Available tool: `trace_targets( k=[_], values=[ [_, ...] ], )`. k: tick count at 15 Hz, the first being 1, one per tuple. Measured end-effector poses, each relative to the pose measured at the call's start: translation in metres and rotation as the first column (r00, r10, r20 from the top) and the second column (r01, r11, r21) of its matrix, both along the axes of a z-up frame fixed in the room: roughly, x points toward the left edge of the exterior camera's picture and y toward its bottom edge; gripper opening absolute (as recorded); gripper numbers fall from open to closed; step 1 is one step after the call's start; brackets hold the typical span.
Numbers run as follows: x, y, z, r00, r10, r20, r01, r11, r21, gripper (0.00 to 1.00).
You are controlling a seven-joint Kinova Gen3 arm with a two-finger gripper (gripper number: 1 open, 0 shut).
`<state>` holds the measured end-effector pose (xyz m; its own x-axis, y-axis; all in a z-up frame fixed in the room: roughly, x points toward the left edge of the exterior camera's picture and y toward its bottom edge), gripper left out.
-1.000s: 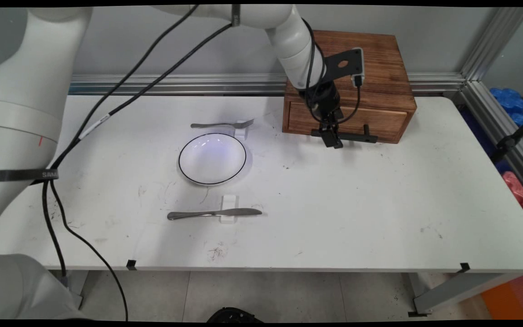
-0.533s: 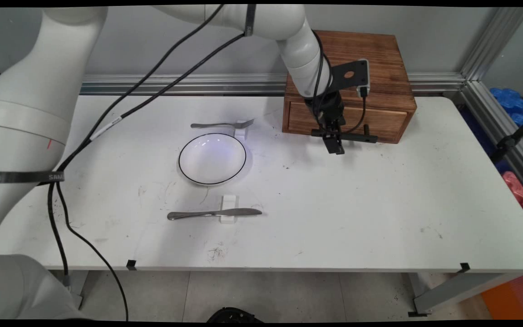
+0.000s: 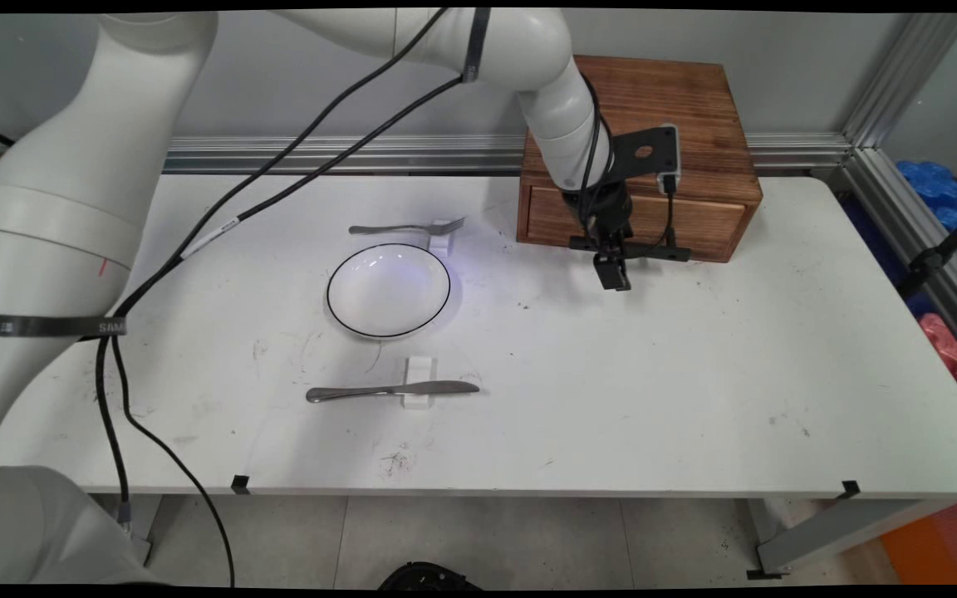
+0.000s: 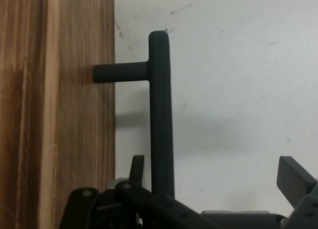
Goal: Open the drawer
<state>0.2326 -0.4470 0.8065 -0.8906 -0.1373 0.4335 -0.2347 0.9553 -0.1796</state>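
Observation:
A wooden box [image 3: 653, 108] stands at the table's back right, with one drawer [image 3: 703, 223] in its front. A black bar handle [image 3: 668, 253] runs across that drawer. My gripper [image 3: 614, 276] hangs pointing down at the handle's left part. In the hand view the handle [image 4: 161, 114] runs upright beside the wood of the drawer front [image 4: 54, 110]. The gripper [image 4: 216, 172] is open there. The bar passes between the fingers, close to the left fingertip [image 4: 136, 165] and far from the right one [image 4: 294, 175]. I cannot tell whether a finger touches the bar.
A white bowl with a black rim [image 3: 389, 290] sits left of the box. A fork [image 3: 404, 227] lies behind it and a knife [image 3: 391, 389] in front, each on a small white rest. Black cables hang from the arm over the table's left side.
The gripper has moved a little right and toward the table's near side, lower along the drawer handle. The drawer, bowl, fork and knife have not moved.

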Motion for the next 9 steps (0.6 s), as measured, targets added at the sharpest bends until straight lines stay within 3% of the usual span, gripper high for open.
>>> trace_targets(
  k=[9],
  values=[
    [-0.001,-0.005,-0.015,1.0,0.006,0.02,-0.006,1.0,0.0,1.0]
  ],
)
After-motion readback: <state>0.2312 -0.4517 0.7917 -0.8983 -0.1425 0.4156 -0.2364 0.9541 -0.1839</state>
